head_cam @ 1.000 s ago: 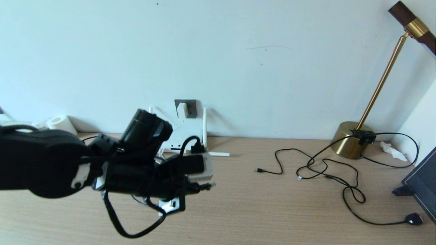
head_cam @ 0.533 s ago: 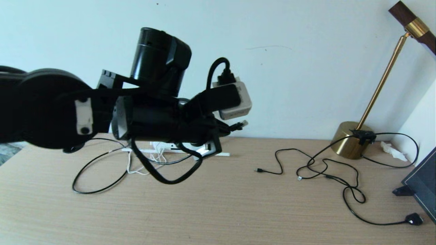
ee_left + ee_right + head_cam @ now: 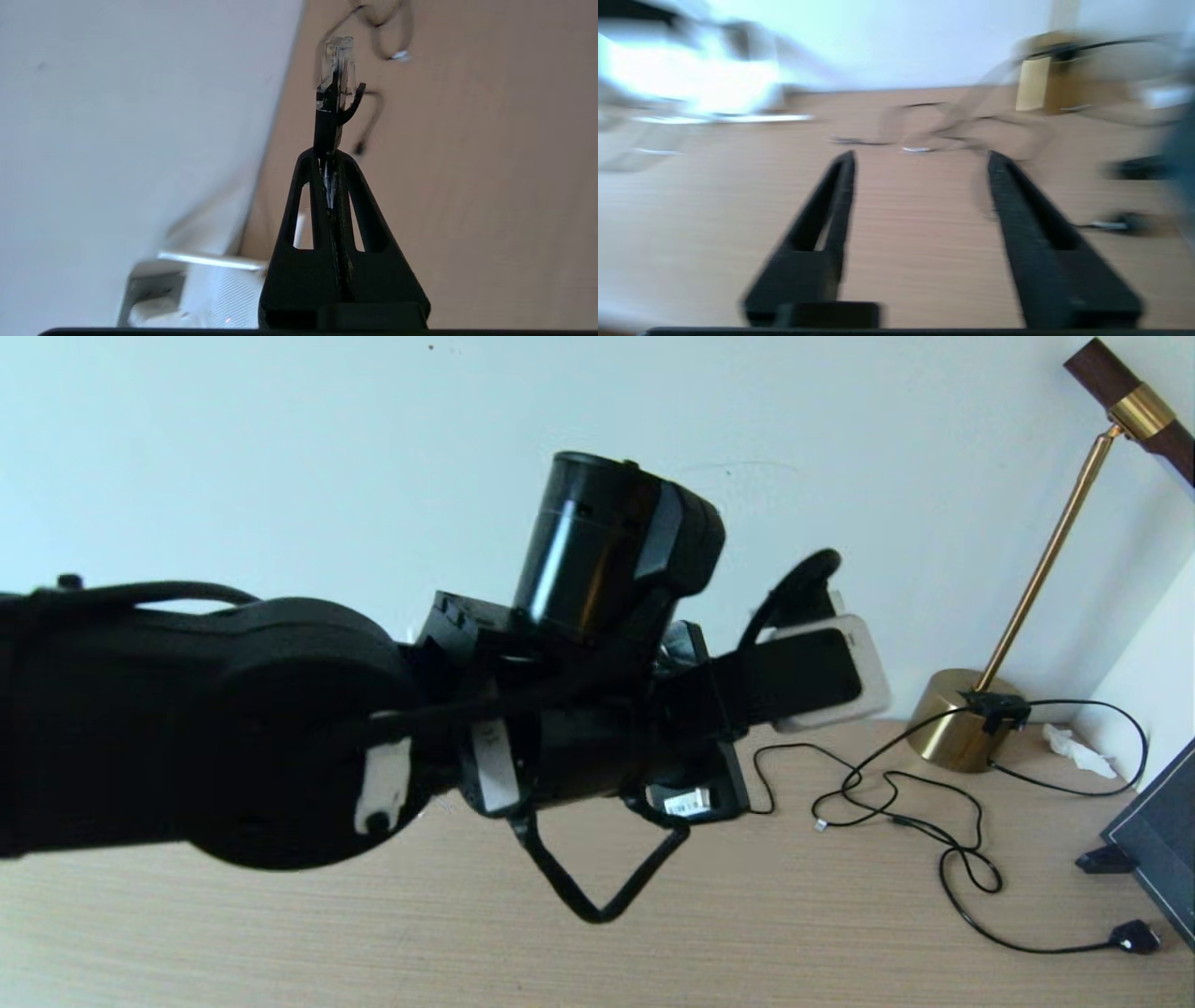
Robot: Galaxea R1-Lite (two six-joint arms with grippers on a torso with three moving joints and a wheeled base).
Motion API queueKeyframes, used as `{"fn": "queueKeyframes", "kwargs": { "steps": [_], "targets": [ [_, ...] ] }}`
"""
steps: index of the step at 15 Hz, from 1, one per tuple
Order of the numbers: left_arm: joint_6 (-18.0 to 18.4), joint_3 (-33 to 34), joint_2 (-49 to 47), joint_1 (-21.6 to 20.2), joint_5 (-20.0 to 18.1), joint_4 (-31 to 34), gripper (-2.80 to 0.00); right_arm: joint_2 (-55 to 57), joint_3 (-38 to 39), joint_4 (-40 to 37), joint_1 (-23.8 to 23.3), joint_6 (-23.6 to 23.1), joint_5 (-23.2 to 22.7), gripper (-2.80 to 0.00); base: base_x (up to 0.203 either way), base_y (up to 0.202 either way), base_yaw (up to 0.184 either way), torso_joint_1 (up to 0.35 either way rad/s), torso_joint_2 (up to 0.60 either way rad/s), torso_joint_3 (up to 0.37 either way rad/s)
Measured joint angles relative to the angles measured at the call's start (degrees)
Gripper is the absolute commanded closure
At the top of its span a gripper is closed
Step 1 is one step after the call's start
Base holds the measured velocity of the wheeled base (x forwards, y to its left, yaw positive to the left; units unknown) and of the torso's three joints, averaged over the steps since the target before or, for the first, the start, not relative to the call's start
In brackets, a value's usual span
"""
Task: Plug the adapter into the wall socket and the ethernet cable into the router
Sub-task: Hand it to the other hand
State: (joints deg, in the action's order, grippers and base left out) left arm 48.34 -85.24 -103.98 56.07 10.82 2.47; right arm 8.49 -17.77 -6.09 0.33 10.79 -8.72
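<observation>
Swinging up and rightward since the earlier frame, the left gripper (image 3: 331,154) is carrying the ethernet cable (image 3: 334,74) clamped by its boot.
Behind it the router (image 3: 210,289) is receding from view; the thin grip is risking twist, and the right gripper (image 3: 920,161), gaping empty, is seemingly moving.

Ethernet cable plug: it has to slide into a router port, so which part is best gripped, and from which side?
Grip the black boot behind the clear plug of the ethernet cable, coming from the cord end. The left gripper does this: the plug juts free past the fingers, its latch tab uncovered.
</observation>
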Motion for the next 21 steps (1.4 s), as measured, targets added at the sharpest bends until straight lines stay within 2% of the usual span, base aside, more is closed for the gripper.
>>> {"fn": "queueKeyframes", "kwargs": {
  "steps": [3,5,8,9,13,16,21],
  "targets": [
    [0.26,2.28,0.88,4.01,3.49,-0.22,0.0,13.62,-13.12,-7.23,0.02,9.73,-12.43,-2.8,0.0,0.0,0.0,0.0,0.0,0.0],
    [0.3,2.81,1.42,5.68,5.75,-1.27,0.0,22.81,-17.99,-8.01,0.16,12.56,-21.1,-2.8,0.0,0.0,0.0,0.0,0.0,0.0],
    [0.57,2.94,1.95,6.86,6.29,-3.9,0.0,34.9,-23.72,-6.89,0.96,15.88,-34.17,-2.8,0.0,0.0,0.0,0.0,0.0,0.0],
    [1.24,2.92,1.97,6.96,6.29,-4.2,0.0,38.29,-25.21,-6.75,1.97,16.42,-36.83,-2.8,0.0,0.0,0.0,0.0,0.0,0.0],
    [1.66,2.94,2.09,7.61,6.29,-4.45,0.0,48.84,-29.54,-4.95,8.67,16.88,-37.74,-2.8,0.0,0.0,0.0,0.0,0.0,0.0],
    [1.68,3.09,2.45,8.31,6.29,-4.46,0.0,54.78,-30.82,1.93,11.66,18.24,-36.58,-2.8,0.0,0.0,0.0,0.0,0.0,0.0],
    [1.68,3.8,3.19,8.67,6.27,-4.68,0.0,61.25,-31.73,10.83,21.18,19.63,-25.98,-2.8,0.0,0.0,0.0,0.0,0.0,0.0]
  ]
}}
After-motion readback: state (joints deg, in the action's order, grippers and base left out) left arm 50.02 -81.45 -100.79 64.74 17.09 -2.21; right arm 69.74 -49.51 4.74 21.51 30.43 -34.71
